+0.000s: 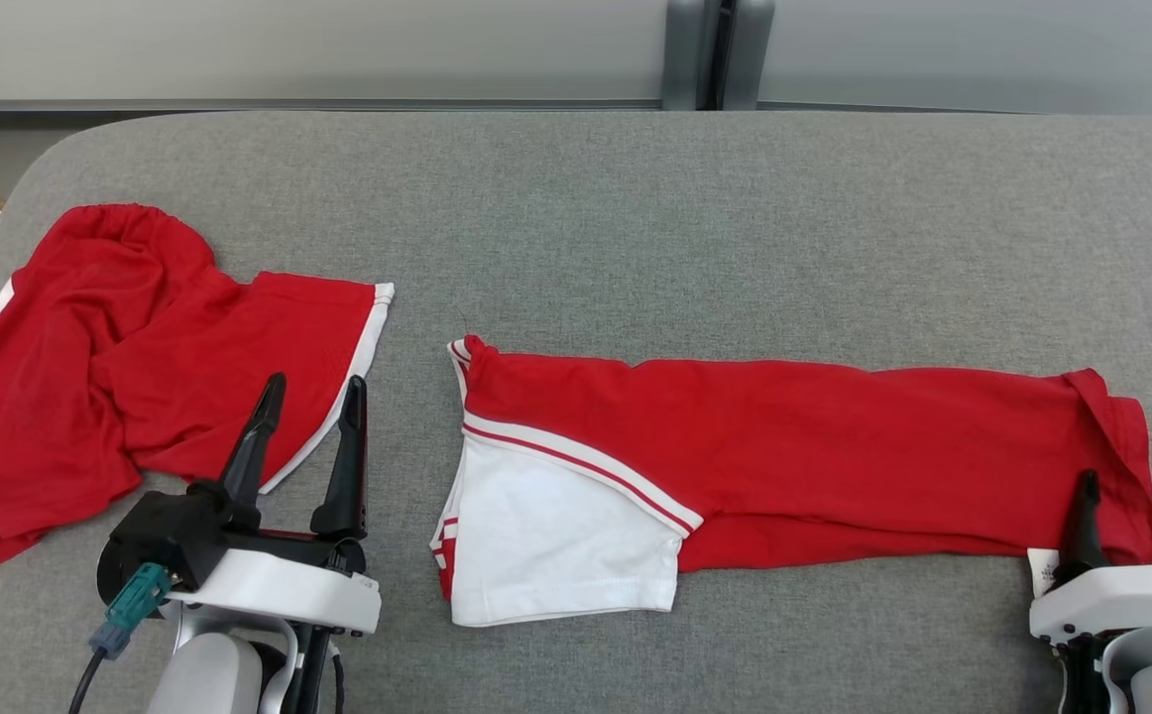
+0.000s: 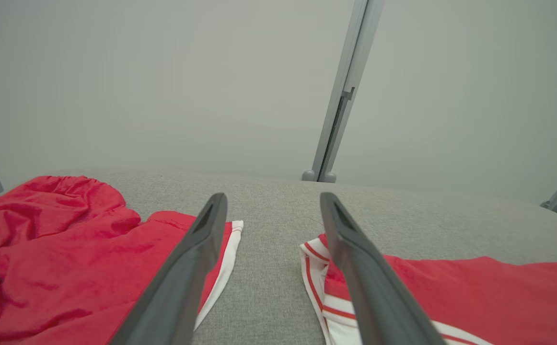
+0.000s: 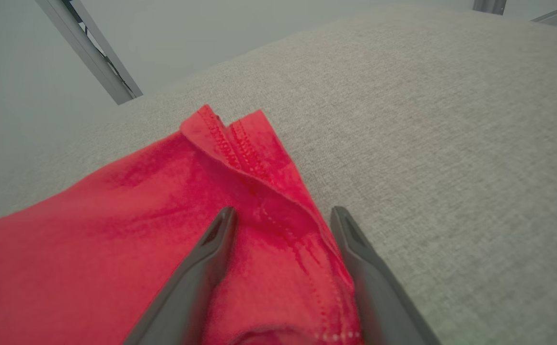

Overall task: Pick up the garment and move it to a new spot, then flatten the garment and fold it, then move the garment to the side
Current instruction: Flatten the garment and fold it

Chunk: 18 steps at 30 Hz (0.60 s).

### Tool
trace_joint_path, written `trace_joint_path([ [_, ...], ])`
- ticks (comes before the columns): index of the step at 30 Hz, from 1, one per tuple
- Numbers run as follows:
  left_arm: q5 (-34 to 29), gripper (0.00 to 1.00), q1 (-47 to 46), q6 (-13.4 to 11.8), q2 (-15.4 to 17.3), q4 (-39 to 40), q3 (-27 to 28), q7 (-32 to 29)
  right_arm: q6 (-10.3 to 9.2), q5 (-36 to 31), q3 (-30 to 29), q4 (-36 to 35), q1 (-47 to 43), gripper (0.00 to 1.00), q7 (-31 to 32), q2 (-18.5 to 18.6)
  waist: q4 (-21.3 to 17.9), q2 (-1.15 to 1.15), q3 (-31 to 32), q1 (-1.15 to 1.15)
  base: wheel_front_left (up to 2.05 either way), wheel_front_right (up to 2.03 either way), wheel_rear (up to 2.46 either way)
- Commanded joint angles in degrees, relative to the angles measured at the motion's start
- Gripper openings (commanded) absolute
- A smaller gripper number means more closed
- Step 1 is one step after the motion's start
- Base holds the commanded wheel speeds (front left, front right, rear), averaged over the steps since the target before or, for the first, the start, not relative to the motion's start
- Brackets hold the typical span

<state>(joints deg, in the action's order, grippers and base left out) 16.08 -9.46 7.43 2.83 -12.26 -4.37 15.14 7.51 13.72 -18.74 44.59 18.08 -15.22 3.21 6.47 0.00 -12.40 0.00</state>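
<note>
Two red garments on a grey fabric-covered bench (image 1: 635, 218), with both of your grippers open.

Your folded red and white shirt (image 1: 834, 436) (image 2: 451, 287) (image 3: 115, 239) lies as a long strip across the middle and right of the bench, with its white, red-striped sleeve panel at the left end on the near side. Your right gripper (image 1: 1123, 493) (image 3: 283, 213) is at the strip's right end, jaws spread either side of the stitched red hem and gripping nothing; whether the tips touch the cloth cannot be told. Your left gripper (image 1: 316, 382) (image 2: 272, 199) is at the near left, jaws wide apart and empty, pointing at the bare grey gap between the shirt and a crumpled red garment (image 1: 120, 367) (image 2: 43, 249) with white trim at the bench's left edge.
</note>
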Motion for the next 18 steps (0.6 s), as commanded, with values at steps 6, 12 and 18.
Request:
trace_joint_path([
  [6, -0.01, 1.00, -0.70, 0.07, 0.18, -0.34, 0.07, -0.02, -0.02, 2.25, 4.14, 4.04, 1.18, 0.00, 0.42, -0.68, -0.56, 0.00, -0.24, 0.00, 0.00, 0.00, 0.00],
  [12, 0.03, 1.00, -0.90, 0.08, 0.16, -0.51, 0.04, -0.02, -0.03, 3.31, 5.22, 3.01, 1.12, 0.00, 0.33, 0.77, -0.94, 0.00, -0.09, 0.00, 0.00, 0.00, 0.00],
  [18, 0.33, 1.00, -0.21, 0.08, 0.16, -0.67, -0.02, -0.02, -0.10, 2.13, 0.83, 2.07, 0.82, 0.00, 0.06, 4.45, -1.15, 0.00, 0.59, 0.00, 0.00, 0.00, 0.00],
])
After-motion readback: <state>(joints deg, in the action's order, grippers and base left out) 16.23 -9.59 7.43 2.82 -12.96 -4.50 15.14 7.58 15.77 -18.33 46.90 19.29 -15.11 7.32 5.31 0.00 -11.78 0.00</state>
